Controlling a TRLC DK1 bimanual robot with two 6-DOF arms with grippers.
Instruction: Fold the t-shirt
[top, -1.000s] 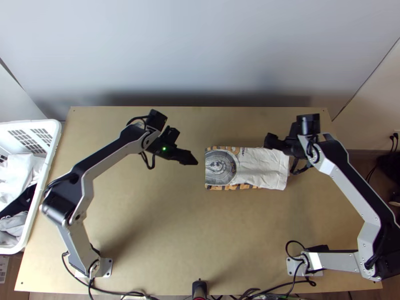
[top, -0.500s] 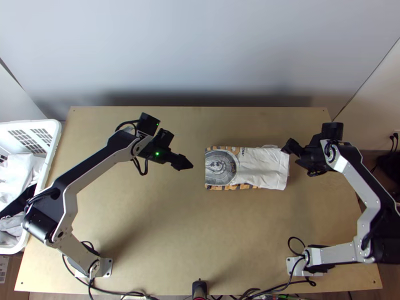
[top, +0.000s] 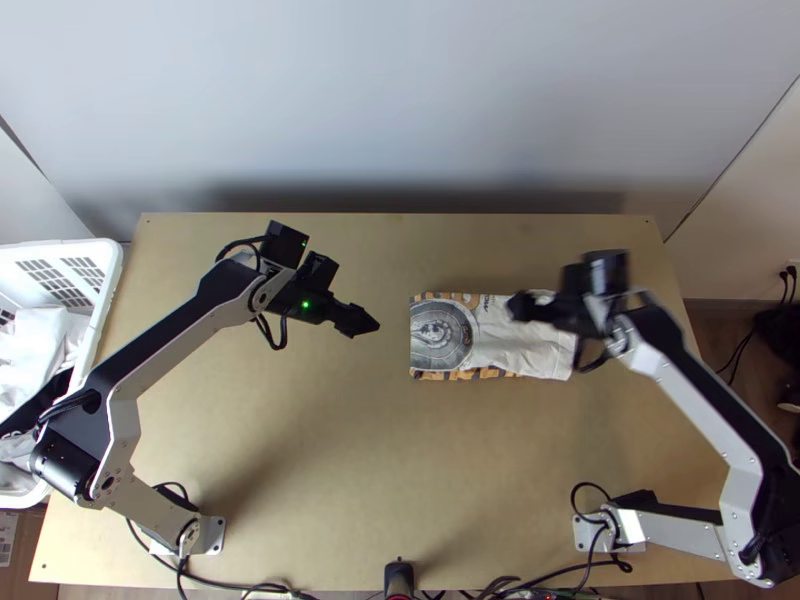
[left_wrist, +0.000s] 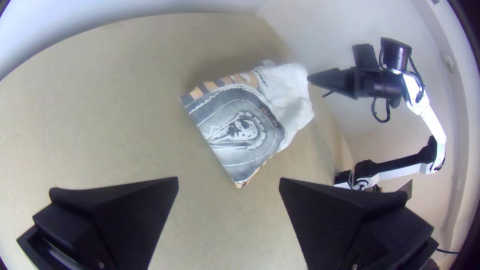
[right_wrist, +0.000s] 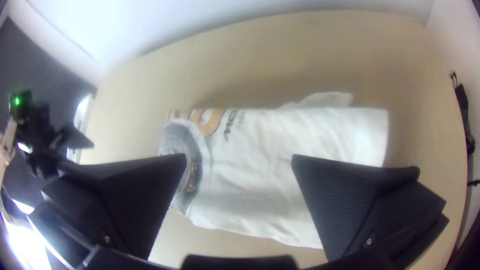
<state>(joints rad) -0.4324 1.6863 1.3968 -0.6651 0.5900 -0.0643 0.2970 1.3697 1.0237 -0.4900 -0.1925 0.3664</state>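
Note:
The white t-shirt (top: 500, 345) lies folded into a flat rectangle right of the table's middle, its grey and orange print toward the left. In the top view my left gripper (top: 372, 325) hangs a little left of the shirt's printed end. My right gripper (top: 518, 306) is above the shirt's upper part. The left wrist view has the shirt (left_wrist: 240, 125) beyond my left gripper (left_wrist: 229, 187), whose fingers are wide apart with nothing between. In the right wrist view, my right gripper (right_wrist: 239, 162) stands open over the shirt (right_wrist: 250, 185), not holding it.
A white basket (top: 105, 262) with clothes stands at the table's left edge. Bare wood (top: 380, 470) lies in front of the shirt. Cables (top: 260, 588) run along the near edge, and a grey wall rises behind the table.
My right gripper moved right to beyond the shirt's end, then back left over the shirt. My left gripper drew slightly left. The shirt lies in the same spot.

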